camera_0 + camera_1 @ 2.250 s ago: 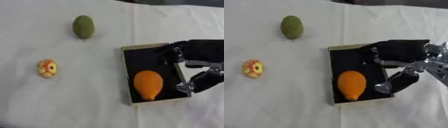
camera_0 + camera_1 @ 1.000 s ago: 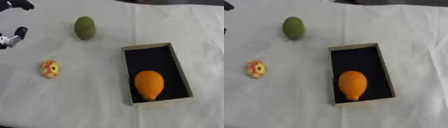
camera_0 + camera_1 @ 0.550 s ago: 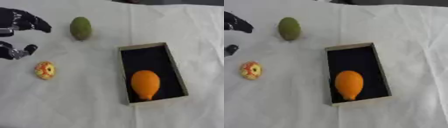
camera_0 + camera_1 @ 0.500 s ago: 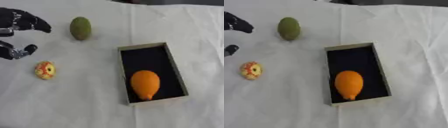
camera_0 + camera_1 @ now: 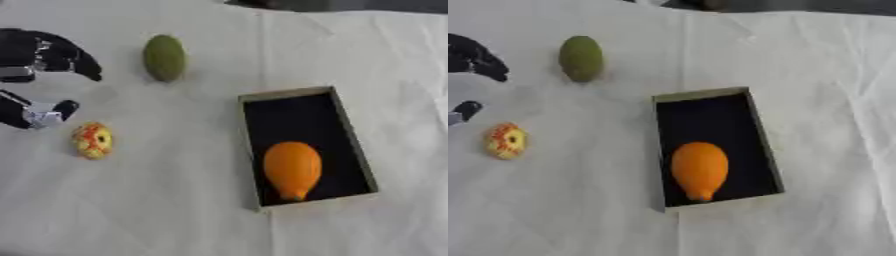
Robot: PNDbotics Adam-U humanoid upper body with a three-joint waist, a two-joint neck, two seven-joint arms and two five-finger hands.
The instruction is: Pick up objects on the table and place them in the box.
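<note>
A shallow black box (image 5: pixel 341 126) with a tan rim lies right of centre on the white cloth. An orange fruit (image 5: pixel 292 169) rests in its near half. A green oval fruit (image 5: pixel 164 57) lies at the upper left of the cloth. A small yellow and red round object (image 5: pixel 93 141) lies at the left. My left hand (image 5: pixel 39 52) hovers at the left edge, fingers and thumb spread apart, open and holding nothing, just up and left of the yellow and red object. My right hand shows in neither view.
The white cloth (image 5: pixel 175 200) is wrinkled and covers the whole table. Dark shapes (image 5: pixel 289 4) show at the far edge.
My right hand has left the box and gone out of view. My left hand has come in from the left edge and moved toward the yellow and red object. The camera has shifted slightly.
</note>
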